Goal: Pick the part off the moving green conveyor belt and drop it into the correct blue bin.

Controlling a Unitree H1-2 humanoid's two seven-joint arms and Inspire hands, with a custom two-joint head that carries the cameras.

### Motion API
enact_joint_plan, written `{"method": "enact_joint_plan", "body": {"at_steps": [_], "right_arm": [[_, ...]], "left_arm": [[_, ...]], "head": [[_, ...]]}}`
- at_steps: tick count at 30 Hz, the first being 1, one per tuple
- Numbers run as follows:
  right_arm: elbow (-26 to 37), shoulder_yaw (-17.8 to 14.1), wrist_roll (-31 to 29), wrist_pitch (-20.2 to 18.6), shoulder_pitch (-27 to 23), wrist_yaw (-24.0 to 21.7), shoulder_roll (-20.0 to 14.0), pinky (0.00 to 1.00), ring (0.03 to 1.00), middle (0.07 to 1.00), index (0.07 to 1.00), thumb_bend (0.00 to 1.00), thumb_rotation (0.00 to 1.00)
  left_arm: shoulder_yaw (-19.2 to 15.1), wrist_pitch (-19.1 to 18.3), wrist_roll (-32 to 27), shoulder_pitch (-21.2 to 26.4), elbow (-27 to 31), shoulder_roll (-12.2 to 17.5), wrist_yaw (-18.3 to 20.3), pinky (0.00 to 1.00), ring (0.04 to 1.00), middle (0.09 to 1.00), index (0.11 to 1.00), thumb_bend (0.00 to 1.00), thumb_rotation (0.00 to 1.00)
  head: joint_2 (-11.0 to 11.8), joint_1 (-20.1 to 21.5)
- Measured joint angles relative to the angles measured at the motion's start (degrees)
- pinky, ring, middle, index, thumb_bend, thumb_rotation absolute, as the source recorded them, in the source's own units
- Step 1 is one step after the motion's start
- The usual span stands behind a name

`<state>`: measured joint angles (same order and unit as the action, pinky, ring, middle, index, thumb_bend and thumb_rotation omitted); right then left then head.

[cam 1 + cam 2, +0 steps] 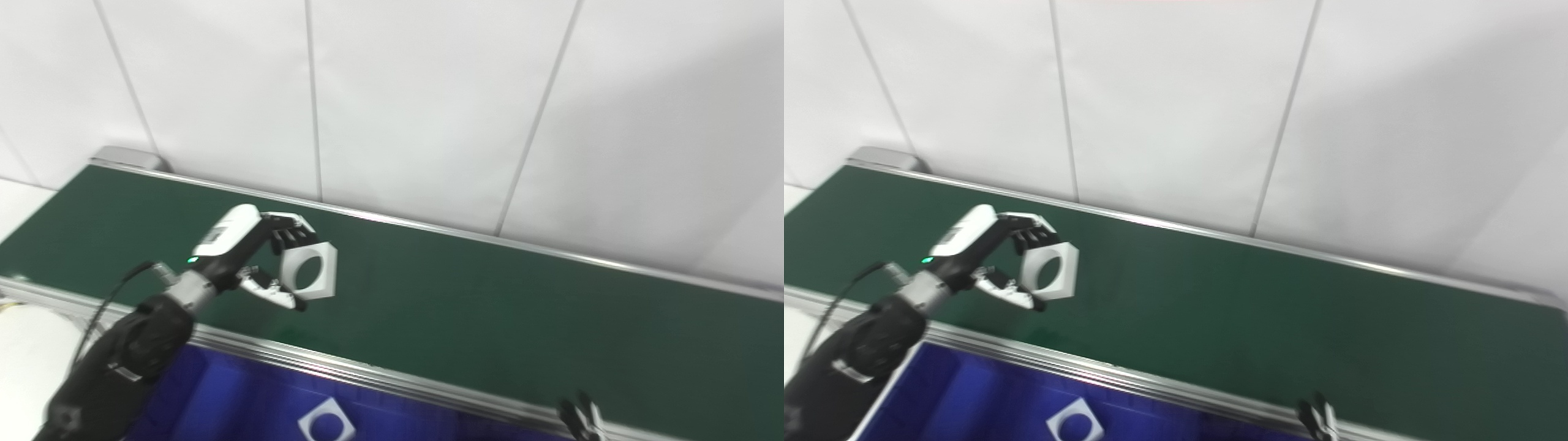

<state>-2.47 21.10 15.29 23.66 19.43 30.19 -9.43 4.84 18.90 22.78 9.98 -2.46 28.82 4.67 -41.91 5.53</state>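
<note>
In the left eye view, the left hand (260, 257) has its fingers (288, 236) closed on a white square part with a round hole (309, 271), held over the dark green conveyor belt (459, 300); the pick looks done, the drop remains. Only fingertips of the right hand (582, 419) show (open or closed, I cannot tell).

In the right eye view, the blue bin (968, 398) below already holds a similar white part (1076, 422); the held one is not yet over it.
</note>
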Motion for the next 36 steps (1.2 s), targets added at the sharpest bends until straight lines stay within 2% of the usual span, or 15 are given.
{"method": "enact_joint_plan", "body": {"at_steps": [3,7,12,14,17,21,27,28,30,36], "right_arm": [[1.3,-1.7,0.7,0.0,0.8,-0.7,1.0,0.78,0.796,0.824,0.905,0.82,0.62],[2.5,-3.5,1.6,0.0,1.1,-2.7,2.4,0.74,0.771,0.8,0.885,0.85,0.61],[3.1,-5.0,1.8,0.0,1.1,-4.6,4.3,0.74,0.761,0.791,0.874,0.86,0.59],[3.2,-5.4,1.8,0.1,1.1,-5.3,4.8,0.73,0.758,0.792,0.875,0.86,0.59],[3.5,-6.3,1.8,0.1,1.1,-6.5,5.4,0.72,0.75,0.786,0.873,0.86,0.58],[4.1,-7.5,1.9,0.1,1.2,-7.6,6.2,0.72,0.752,0.792,0.875,0.86,0.59],[4.7,-8.7,2.0,0.1,1.2,-9.6,7.1,0.72,0.756,0.794,0.874,0.88,0.6],[4.7,-8.8,2.0,0.0,1.2,-9.7,7.2,0.73,0.755,0.791,0.872,0.88,0.6],[4.7,-9.2,2.0,0.0,1.2,-10.0,7.3,0.73,0.759,0.791,0.874,0.87,0.6],[4.7,-9.9,2.2,0.1,1.2,-10.6,7.4,0.71,0.75,0.787,0.869,0.85,0.6]], "left_arm": [[0.0,0.6,-2.2,-1.7,4.1,-0.1,1.3,0.38,0.433,0.495,0.504,0.5,0.0],[1.2,0.2,-5.8,-3.2,9.4,-0.1,5.5,0.38,0.444,0.504,0.479,0.5,0.0],[3.0,-0.1,-6.8,-5.1,12.8,-0.5,8.8,0.38,0.431,0.5,0.493,0.5,0.0],[4.0,0.4,-7.3,-6.2,12.2,-0.6,10.0,0.39,0.44,0.506,0.483,0.5,0.0],[5.1,2.5,-7.7,-7.9,9.0,-0.7,10.8,0.35,0.409,0.512,0.499,0.5,0.0],[6.4,4.5,-7.4,-10.6,5.5,-1.0,11.4,0.38,0.427,0.504,0.499,0.5,0.0],[9.4,4.7,-4.7,-12.2,2.6,-1.7,12.5,0.39,0.428,0.512,0.494,0.5,0.0],[9.8,4.7,-4.6,-12.2,2.0,-1.9,12.9,0.4,0.429,0.504,0.5,0.5,0.0],[11.0,3.7,-3.1,-12.2,0.8,-2.2,13.9,0.37,0.394,0.488,0.521,0.5,0.0],[13.4,-0.3,1.6,-11.3,-3.1,-3.4,15.8,0.45,0.43,0.469,0.527,0.5,0.0]], "head": [[-1.4,1.1],[-3.3,2.4],[-4.6,3.5],[-4.8,4.0],[-5.2,4.5],[-5.5,4.5],[-6.2,4.1],[-6.2,4.1],[-6.0,3.5],[-5.9,3.3]]}}
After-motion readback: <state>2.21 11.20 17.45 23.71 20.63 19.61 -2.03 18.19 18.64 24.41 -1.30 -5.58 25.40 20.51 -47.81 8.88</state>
